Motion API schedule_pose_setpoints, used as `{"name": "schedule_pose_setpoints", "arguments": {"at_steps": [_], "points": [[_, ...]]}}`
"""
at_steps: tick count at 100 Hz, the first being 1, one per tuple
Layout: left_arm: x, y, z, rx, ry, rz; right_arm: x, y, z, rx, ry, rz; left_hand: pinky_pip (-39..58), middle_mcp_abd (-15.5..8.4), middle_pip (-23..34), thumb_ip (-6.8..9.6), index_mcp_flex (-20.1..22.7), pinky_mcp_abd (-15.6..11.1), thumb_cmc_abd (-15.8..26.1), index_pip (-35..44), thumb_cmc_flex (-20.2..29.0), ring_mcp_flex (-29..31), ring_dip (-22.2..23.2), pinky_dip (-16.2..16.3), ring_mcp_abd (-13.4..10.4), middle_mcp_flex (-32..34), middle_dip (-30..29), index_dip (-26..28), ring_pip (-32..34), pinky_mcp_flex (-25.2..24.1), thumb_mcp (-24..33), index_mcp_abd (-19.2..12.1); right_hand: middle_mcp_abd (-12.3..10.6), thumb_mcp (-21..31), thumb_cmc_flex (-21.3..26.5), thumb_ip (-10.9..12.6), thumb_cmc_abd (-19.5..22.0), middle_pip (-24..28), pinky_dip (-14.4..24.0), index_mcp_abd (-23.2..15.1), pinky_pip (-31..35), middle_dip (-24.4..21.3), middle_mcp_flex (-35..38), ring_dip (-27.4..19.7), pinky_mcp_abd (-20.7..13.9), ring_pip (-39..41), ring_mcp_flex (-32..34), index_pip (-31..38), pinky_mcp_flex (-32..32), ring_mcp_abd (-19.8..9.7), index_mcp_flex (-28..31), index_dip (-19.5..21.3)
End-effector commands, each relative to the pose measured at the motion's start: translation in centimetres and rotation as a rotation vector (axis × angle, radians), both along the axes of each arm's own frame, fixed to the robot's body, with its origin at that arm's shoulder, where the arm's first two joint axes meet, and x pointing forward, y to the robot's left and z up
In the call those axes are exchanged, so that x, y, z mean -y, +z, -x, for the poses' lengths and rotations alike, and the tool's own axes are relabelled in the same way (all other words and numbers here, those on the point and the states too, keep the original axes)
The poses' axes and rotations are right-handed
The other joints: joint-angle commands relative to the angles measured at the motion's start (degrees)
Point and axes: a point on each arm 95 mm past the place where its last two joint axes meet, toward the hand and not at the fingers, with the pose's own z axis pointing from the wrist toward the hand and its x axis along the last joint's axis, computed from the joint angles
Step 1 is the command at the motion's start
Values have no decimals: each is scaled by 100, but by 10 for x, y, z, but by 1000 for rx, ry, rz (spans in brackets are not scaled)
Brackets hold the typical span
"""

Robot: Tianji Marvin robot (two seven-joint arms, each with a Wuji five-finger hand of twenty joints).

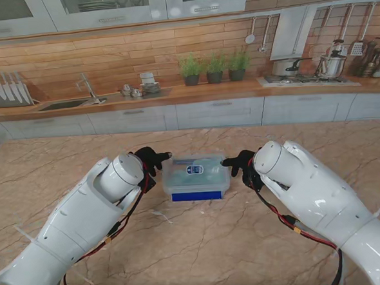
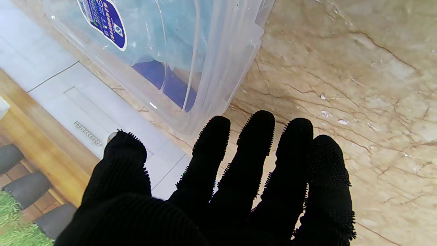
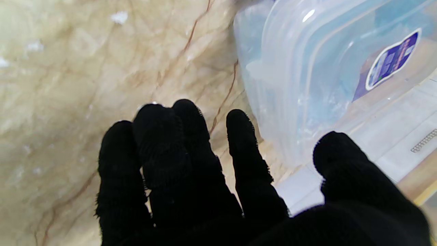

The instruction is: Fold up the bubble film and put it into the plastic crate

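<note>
Sitting at the middle of the stand view, the plastic crate [image 1: 196, 176] is running its long axis left to right, its near wall showing a blue band. Pale blue bubble film [image 2: 164, 30] is lying inside, its folds blurred by the clear walls. The left hand [image 1: 151, 161] and right hand [image 1: 242, 163] are flanking the crate, fingers spread, grasping nothing.

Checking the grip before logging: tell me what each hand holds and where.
Nothing is held. The left hand and right hand are open, one on each side of the crate, not touching it. The film lies inside.
</note>
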Motion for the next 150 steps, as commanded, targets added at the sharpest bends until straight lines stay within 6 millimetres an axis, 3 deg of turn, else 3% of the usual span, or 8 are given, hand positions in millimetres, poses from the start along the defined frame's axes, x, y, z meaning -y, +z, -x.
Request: {"name": "schedule_pose_setpoints", "arguments": {"at_steps": [1,40,67,94,124,150], "points": [[0,-1,5,10,0,5,1,4,-4,43,9,11,145,12,76,158,-133,-8,213,-60,40,-90,35,19,107,-110,51,-59,80,-57,-6,-131,346,18,-188,14,-64,27,53,-151,150,-53,10,-39,-480,-145,-137,-87,-126,281,-43,-50],[-16,7,31,50,-7,10,-2,5,-43,157,49,60,124,34,73,140,-102,9,279,135,-6,-168,75,14,142,-165,54,43,62,-138,-37,-81,322,120,-311,9,-168,-320,-68,-295,-299,-232,-553,-120,-494,-659,-561,-852,-459,313,-429,-472],[-29,4,49,20,9,106,-20,-2,-63,153,55,-19,122,84,76,135,50,24,311,399,19,-139,108,16,211,-85,49,254,75,-141,-35,-102,335,154,-240,-57,-252,-565,-110,-1352,-475,-333,-1274,-107,-539,-765,-767,-967,-600,251,-969,-586],[-35,-3,55,-69,-60,206,-33,-7,-70,121,72,-66,-113,50,-132,112,725,35,324,-2,118,-232,49,-97,173,-83,-59,-74,-141,-260,-54,-284,344,126,-178,-83,-283,-554,-71,-1823,-471,-321,-1470,-18,-582,-641,-814,-823,-616,217,-955,-789],[-36,-12,57,-172,-149,344,-32,-11,-64,78,96,-64,-298,17,-172,81,1383,80,180,67,189,-188,52,-226,209,131,-91,-149,-234,-364,-86,-169,330,92,-126,-86,-260,-571,-43,-1545,-499,-314,-1522,4,-605,-645,-829,-597,-638,212,-212,-925],[-34,-15,59,-212,-202,356,-26,-17,-46,27,114,-42,-291,9,-261,68,1452,81,122,-115,185,-165,57,-248,215,185,-119,-247,-279,-363,-81,-190,323,49,-49,-78,-188,-552,-19,-1233,-498,-304,-1446,16,-594,-630,-792,-457,-629,225,397,-927]]}}
